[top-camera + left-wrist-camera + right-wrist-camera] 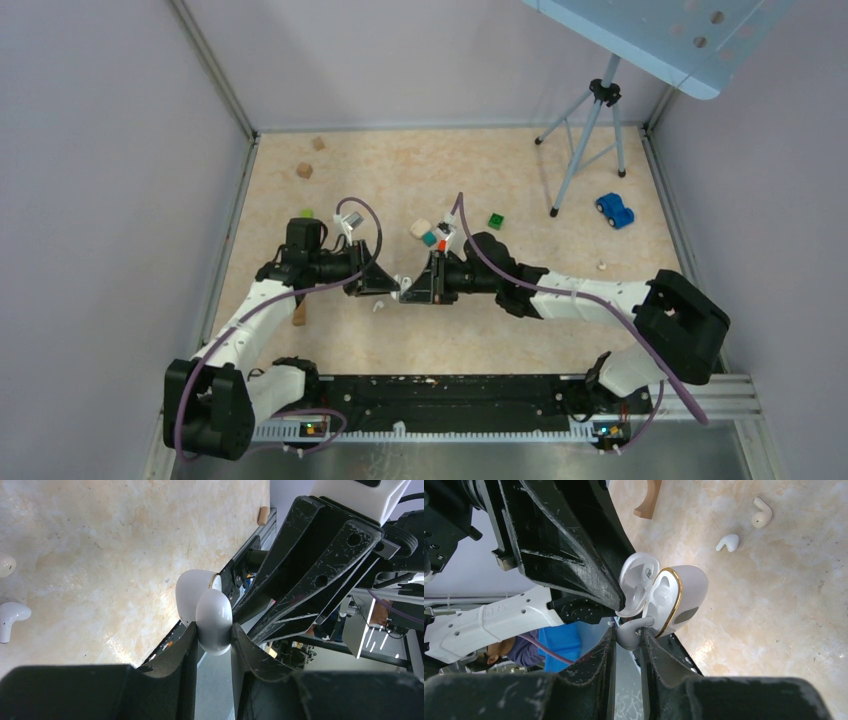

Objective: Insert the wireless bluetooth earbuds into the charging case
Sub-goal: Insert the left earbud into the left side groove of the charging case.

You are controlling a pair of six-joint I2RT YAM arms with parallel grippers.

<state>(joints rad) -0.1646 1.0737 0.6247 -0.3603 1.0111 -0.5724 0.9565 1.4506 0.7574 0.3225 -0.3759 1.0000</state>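
My left gripper (385, 283) is shut on the charging case (212, 615), a rounded white-cream case, and holds it above the table. In the right wrist view the case (676, 595) stands open, with a gold rim and its lid (638, 577) swung back. My right gripper (628, 636) is shut on a white earbud (628, 632), whose stem tip touches the open case's rim. In the top view my right gripper (412, 287) meets the left one at the table's middle. Two more small earbud-shaped pieces, one white (728, 542) and one cream (761, 514), lie on the table below.
A wooden arch piece (299, 312) lies by the left arm. Small coloured cubes (430, 235), a green cube (496, 221), a blue toy car (615, 210), a tripod (590, 130), two tan blocks (304, 170) and a small bead (602, 266) stand around.
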